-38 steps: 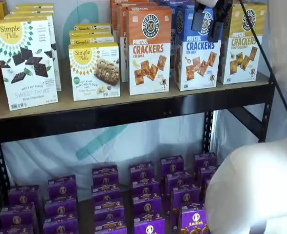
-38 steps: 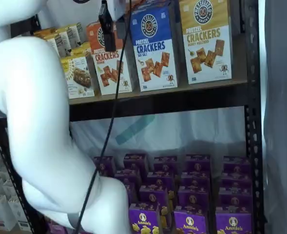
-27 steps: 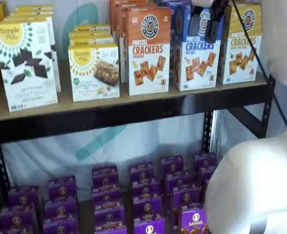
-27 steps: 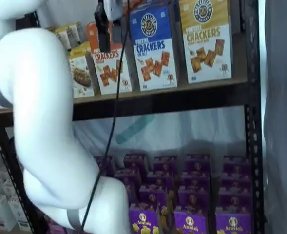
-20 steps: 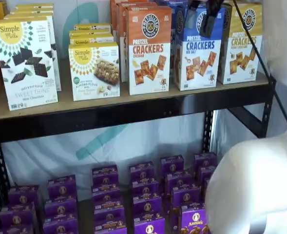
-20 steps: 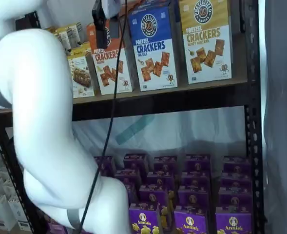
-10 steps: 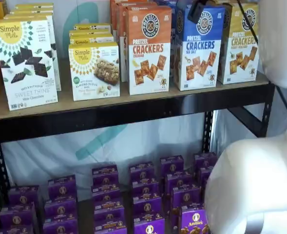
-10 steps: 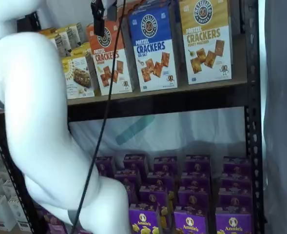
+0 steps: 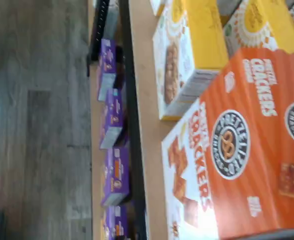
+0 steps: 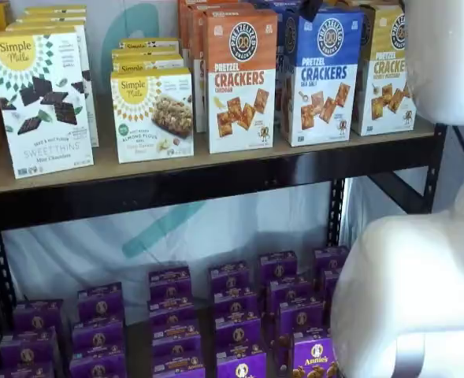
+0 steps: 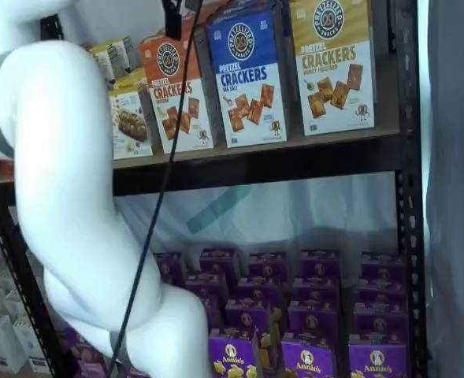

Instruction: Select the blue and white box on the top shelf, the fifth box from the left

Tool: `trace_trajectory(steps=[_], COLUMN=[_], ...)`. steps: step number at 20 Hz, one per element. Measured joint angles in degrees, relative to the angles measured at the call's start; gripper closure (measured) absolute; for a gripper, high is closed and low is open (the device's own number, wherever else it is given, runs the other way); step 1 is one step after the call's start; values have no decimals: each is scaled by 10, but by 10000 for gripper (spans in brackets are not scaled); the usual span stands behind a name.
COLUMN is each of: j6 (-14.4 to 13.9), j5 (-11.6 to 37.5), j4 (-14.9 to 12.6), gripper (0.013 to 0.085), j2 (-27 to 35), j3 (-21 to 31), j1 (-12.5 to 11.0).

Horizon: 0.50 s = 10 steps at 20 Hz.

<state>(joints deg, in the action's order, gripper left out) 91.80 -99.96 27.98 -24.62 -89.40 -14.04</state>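
The blue box is absent from the wrist view, which looks down on the orange box (image 9: 236, 150) at the shelf's (image 9: 149, 125) front edge. In a shelf view the blue box (image 10: 323, 75) stands upright near the shelf's (image 10: 216, 161) right end, between orange and yellow boxes; the tool (image 10: 309, 8) shows only as a dark tip at its top left corner. In the other, the tool (image 11: 172, 14) hangs above the orange box (image 11: 176, 94), the blue box (image 11: 247, 75) toward the right end. Its fingers are barely seen; by all signs they stand apart, holding nothing.
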Motion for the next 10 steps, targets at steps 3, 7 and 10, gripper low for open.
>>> trace_trajectory(steps=[3, 7, 10], j6=[9, 21, 31], j5=[9, 27, 31], j4=[-18, -18, -24], gripper=[130, 130, 130], j2=[19, 37, 55], j3=[-17, -28, -41], j1=[1, -8, -13])
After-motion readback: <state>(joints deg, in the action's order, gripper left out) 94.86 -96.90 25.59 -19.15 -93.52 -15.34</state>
